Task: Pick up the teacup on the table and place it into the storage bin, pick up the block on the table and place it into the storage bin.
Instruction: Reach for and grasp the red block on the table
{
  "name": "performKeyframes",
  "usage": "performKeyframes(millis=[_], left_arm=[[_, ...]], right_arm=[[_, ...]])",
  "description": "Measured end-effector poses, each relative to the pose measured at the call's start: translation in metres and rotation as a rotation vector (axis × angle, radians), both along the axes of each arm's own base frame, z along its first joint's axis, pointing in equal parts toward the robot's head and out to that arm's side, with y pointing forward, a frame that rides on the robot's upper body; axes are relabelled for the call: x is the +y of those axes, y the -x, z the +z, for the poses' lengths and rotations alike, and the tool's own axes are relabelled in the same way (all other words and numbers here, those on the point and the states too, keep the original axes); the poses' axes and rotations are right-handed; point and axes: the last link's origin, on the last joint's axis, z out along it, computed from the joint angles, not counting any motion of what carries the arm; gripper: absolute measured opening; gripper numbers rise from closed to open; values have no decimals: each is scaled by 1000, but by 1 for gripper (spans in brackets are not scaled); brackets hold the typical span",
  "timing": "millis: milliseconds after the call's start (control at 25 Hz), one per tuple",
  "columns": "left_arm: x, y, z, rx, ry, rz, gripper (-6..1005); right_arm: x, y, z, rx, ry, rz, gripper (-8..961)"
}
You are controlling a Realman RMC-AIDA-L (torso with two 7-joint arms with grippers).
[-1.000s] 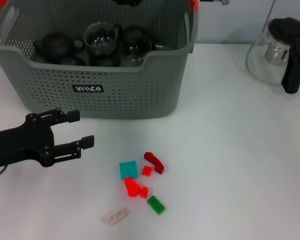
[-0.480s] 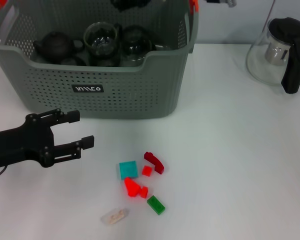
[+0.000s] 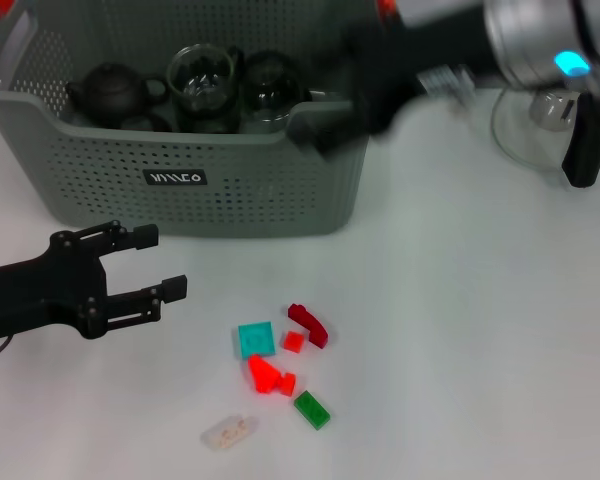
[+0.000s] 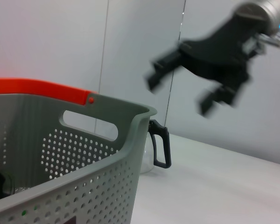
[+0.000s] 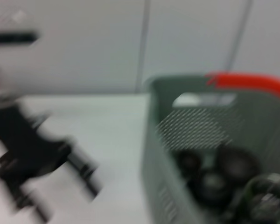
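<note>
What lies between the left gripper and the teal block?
Only bare white table separates the left gripper from the teal block, as the head view shows.

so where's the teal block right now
In the head view the teal block lies flat on the white table, in front of the storage bin, just left of the small red pieces and right of the left gripper.

Head view downward, wrist views sideways, all sharing storage bin [image 3: 210, 150]

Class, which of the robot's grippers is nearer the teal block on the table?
Left. The left gripper hovers open beside the teal block; the right gripper is over the storage bin rim, farther off.
</note>
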Motion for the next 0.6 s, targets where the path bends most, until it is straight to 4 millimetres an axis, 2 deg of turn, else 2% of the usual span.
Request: performKeyframes(millis=[160, 320, 600], left_arm=[[-1, 0, 0, -1, -1, 1, 764], [-1, 0, -1, -3, 0, 1, 764], [-3, 1, -1, -8, 2, 4, 764]], right_arm=[[-25, -24, 3, -57, 114, -1, 899], [-44, -35, -2, -104, 225, -8, 899], [-49, -47, -23, -218, 296, -76, 897]])
